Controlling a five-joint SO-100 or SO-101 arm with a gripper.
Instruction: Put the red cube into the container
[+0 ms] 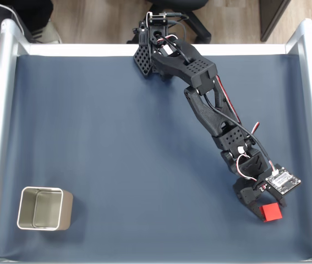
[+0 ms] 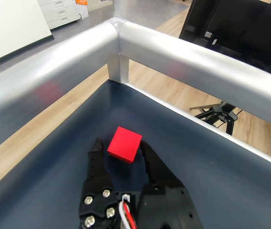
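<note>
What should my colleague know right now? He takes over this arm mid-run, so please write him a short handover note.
Gripper: jaws around the red cube, still closing on it; cube looks slightly tilted, lift unclear.
Red cube: near the mat's lower right corner in the fixed view.
Container: lower left in the fixed view, upright, nothing seen inside.
Done: reach.
Left: finish the grasp, carry the cube across the mat and release it over the container.

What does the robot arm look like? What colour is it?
The arm is black plastic, chunky, with small round holes in some panels. Red, white and black cables run along it. A little white circuit board sits near the tool, which has two black fingers and silver screws.
</note>
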